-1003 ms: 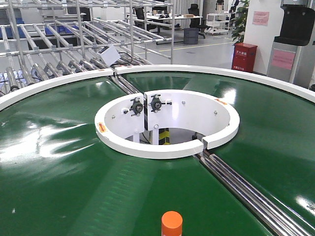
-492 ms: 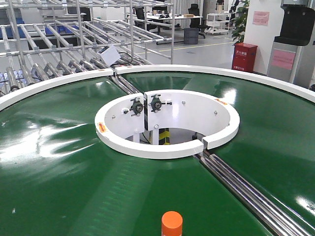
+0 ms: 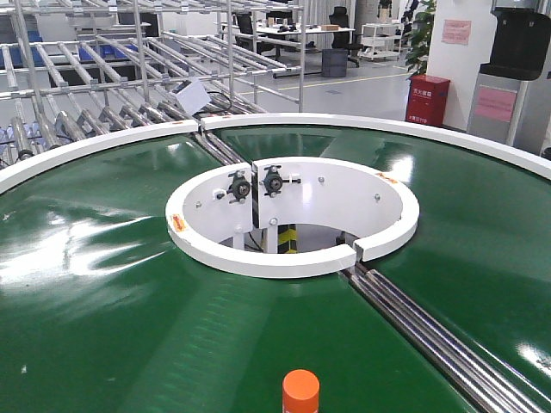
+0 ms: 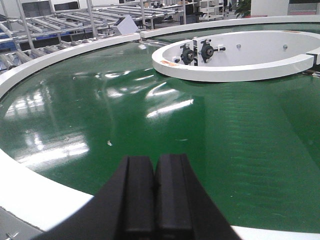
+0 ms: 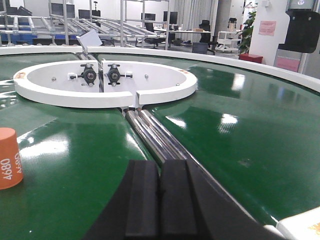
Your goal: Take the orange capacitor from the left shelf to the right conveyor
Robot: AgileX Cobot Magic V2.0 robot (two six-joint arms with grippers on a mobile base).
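The orange capacitor stands upright on the green belt of the right conveyor, at the near edge of the front view. In the right wrist view the orange capacitor shows its white "4680" at the far left, apart from my right gripper, which is shut with nothing in it. My left gripper is shut and empty, hovering over the conveyor's white outer rim. The left shelf is out of view.
A white ring-shaped hub sits at the conveyor's centre. Steel seam rollers run from the hub toward the near right. Bare steel roller racks stand behind the conveyor on the left, and a red cabinet stands far right.
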